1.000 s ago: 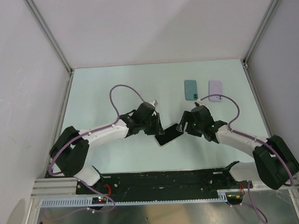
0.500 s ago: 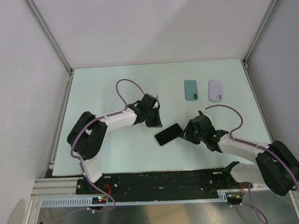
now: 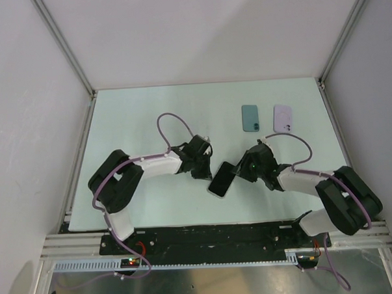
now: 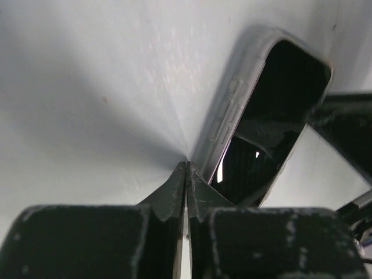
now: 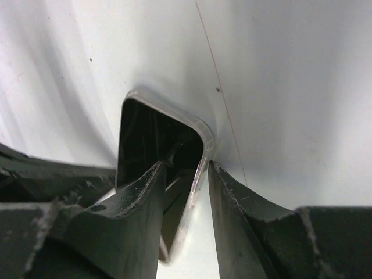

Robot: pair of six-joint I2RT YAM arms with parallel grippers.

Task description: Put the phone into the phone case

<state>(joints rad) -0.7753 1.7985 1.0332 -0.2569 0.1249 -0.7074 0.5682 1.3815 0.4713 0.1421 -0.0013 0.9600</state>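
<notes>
The phone (image 3: 222, 180) lies screen-up on the table (image 3: 136, 117), just in front of the middle, angled between my two arms. My left fingers (image 3: 206, 167) are pressed tight together with nothing between them. In the left wrist view their tips (image 4: 177, 186) meet right at the phone's pale long edge (image 4: 232, 116). My right fingers (image 3: 241, 171) are closed in around the phone's opposite end. In the right wrist view one finger lies across the black glass (image 5: 151, 133) and the other (image 5: 226, 186) hugs the outside of the rim near a corner. Well behind, toward the far right, a teal piece (image 3: 249, 118) and a lavender piece (image 3: 284, 118) lie flat side by side. I cannot tell which is the case.
</notes>
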